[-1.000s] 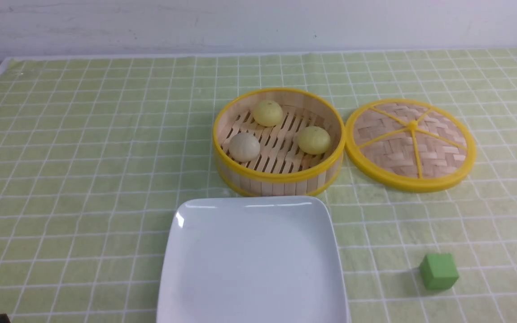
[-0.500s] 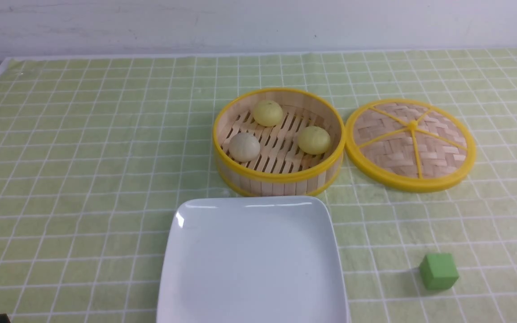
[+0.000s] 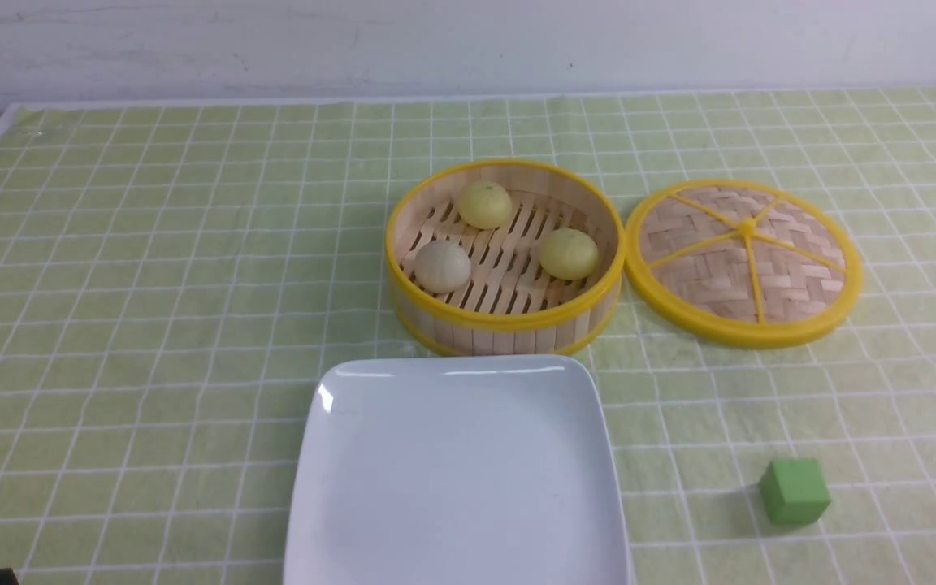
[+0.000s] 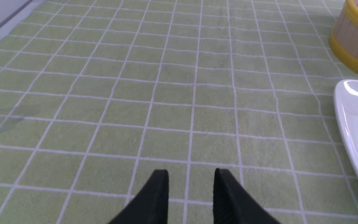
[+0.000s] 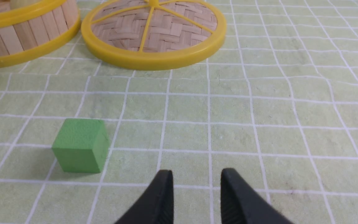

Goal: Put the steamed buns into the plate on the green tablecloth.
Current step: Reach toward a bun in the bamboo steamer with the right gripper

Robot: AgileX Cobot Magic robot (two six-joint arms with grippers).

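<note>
My left gripper (image 4: 191,179) and right gripper (image 5: 196,179) hover empty, jaws a little apart. The steamed buns (image 3: 568,253) sit in the bamboo steamer (image 3: 509,321), with the plate (image 3: 338,487) just in front of it. Reaching in, I may clip the steamer's rim or squash a soft bun.

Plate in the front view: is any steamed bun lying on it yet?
No, the plate is bare, and all three steamed buns sit inside the steamer basket.
</note>
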